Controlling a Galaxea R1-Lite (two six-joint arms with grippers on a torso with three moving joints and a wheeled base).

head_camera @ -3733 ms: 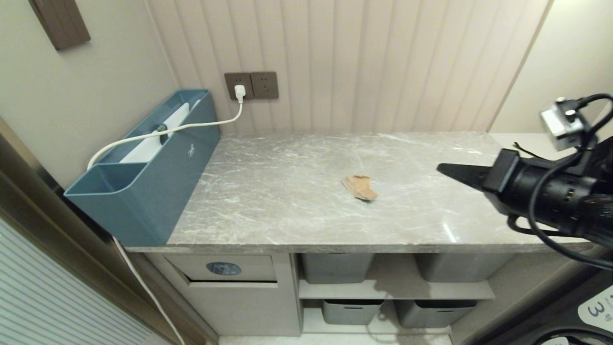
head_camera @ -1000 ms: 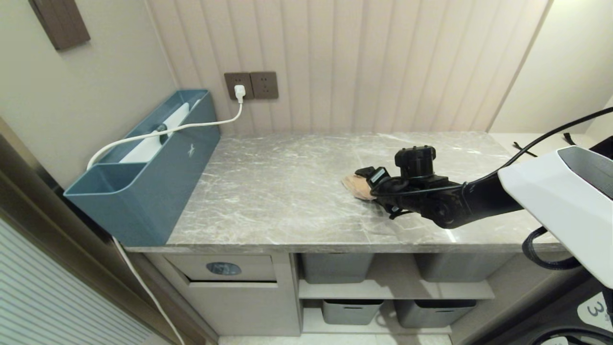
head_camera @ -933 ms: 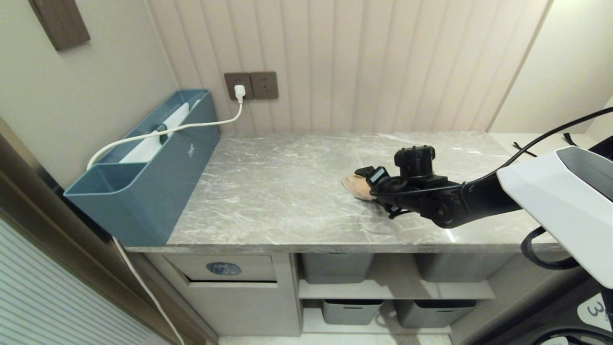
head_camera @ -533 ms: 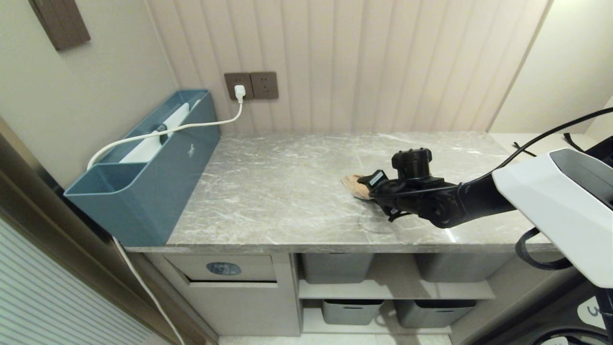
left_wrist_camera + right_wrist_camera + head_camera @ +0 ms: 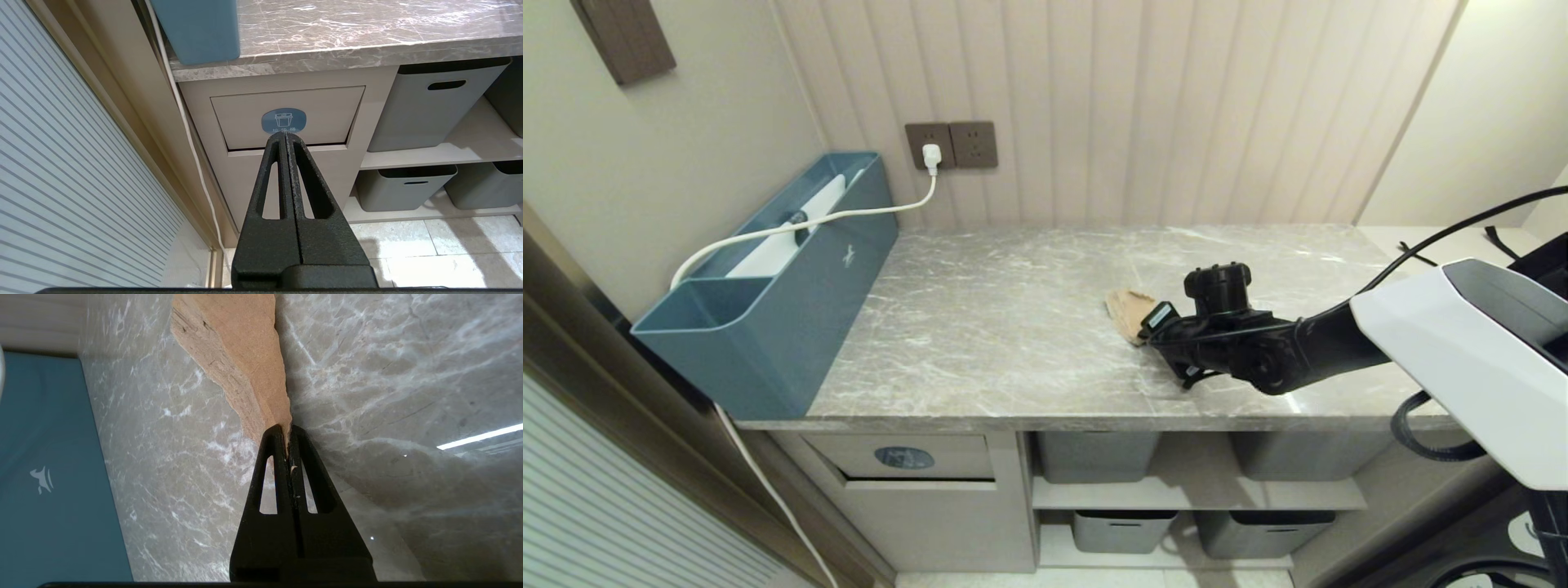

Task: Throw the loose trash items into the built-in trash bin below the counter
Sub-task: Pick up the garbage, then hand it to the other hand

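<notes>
A torn brown cardboard scrap point(image 5: 1125, 309) point(image 5: 241, 347) lies mid-counter on the grey marble counter point(image 5: 980, 327) point(image 5: 388, 396). My right gripper point(image 5: 1150, 325) point(image 5: 287, 430) reaches in from the right and is shut on the scrap's near corner, low over the slab. The built-in trash bin point(image 5: 947, 459) point(image 5: 322, 118), a beige flap with a blue oval sticker, sits under the counter's left end. My left gripper point(image 5: 286, 136) is shut and empty, held in front of that flap, and is outside the head view.
A big teal-blue box point(image 5: 768, 302) with a white cable point(image 5: 809, 220) plugged into a wall socket point(image 5: 931, 153) stands at the counter's left end. Grey baskets point(image 5: 1098, 456) fill the open shelves right of the bin. A black strap point(image 5: 1417, 255) lies at far right.
My right gripper stood open around the scrap a second ago; it has closed on the scrap's corner and the arm has drawn slightly toward the counter's front. The left arm has not moved.
</notes>
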